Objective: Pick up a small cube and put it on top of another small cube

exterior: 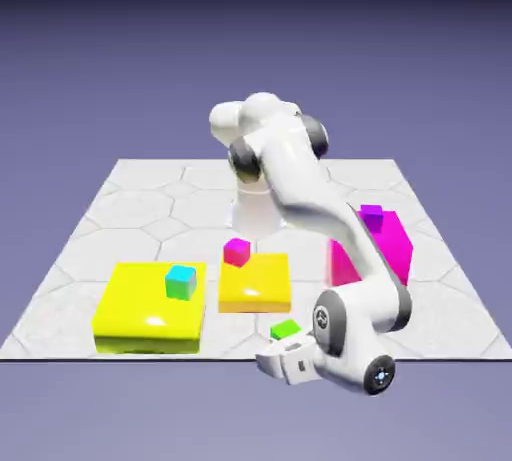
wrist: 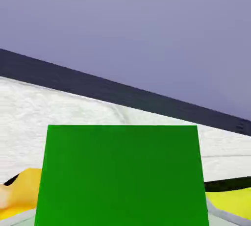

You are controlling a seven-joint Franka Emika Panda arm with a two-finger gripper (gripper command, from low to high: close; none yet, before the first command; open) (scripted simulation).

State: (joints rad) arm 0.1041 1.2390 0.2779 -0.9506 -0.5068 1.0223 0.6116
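Two fingertips (wrist: pixel 220 218) are clamped on the green cube (wrist: pixel 122 176). Lift it straight up, gently, keeping the squeeze steady and level.

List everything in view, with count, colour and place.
small cube: 1, green, between the jaws
small cube: 1, cyan, on the yellow block
small cube: 1, magenta, at the orange block's far edge
small cube: 1, purple, at the large magenta block
blocks: 3, yellow, orange, magenta, on the table
table: 1, whitish, under the blocks
arm: 1, white, reaching over the table
jaws: 1 pair, closed on the green cube
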